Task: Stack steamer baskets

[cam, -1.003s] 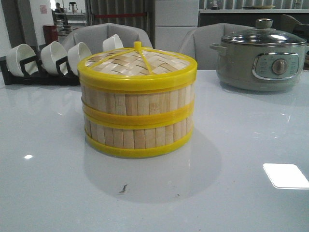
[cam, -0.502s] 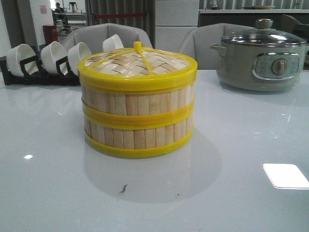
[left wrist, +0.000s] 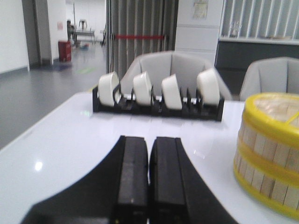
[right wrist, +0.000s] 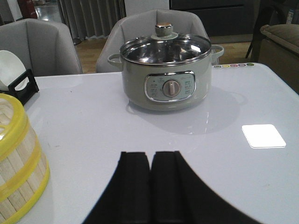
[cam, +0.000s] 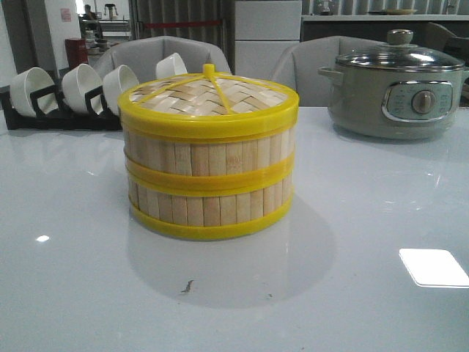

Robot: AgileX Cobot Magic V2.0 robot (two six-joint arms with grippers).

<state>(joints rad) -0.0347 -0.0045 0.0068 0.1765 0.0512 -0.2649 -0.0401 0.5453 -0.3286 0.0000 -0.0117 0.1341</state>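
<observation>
- Two steamer baskets (cam: 209,176), stacked one directly on the other near the middle of the white tabletop (cam: 352,279); vertical pale wood slats, yellow bands at the base, at the joint between the two rings and at the top.
- Woven lid (cam: 209,95) with yellow rim and small yellow knob, seated flat on the upper basket.
- Stack upright, touched by neither arm; no arm visible in the front view.
- Left gripper (left wrist: 149,186), seen only from its wrist camera: black fingers (left wrist: 133,177) pressed together, closed on nothing, low over the tabletop and apart from the stack.
- From the left wrist, basket stack (left wrist: 271,154) at the frame's edge, partly cut off.
- Right gripper (right wrist: 152,191), seen only from its wrist camera: black fingers (right wrist: 135,186) likewise closed together and empty, over bare tabletop.
- From the right wrist, only a slice of the stack (right wrist: 18,168) in view, clear of the fingers.
- Grey electric pot (cam: 396,84) with glass lid and front dial, at the far right of the tabletop, well apart from the stack.
- Black rack of white bowls (cam: 80,92) tilted on edge, at the far left, behind the stack.
- Bright square reflection (cam: 434,266) on the tabletop at near right.
- Small dark mark (cam: 187,286) on the tabletop just in front of the stack.
- Grey chairs (cam: 161,55) beyond the far edge.
</observation>
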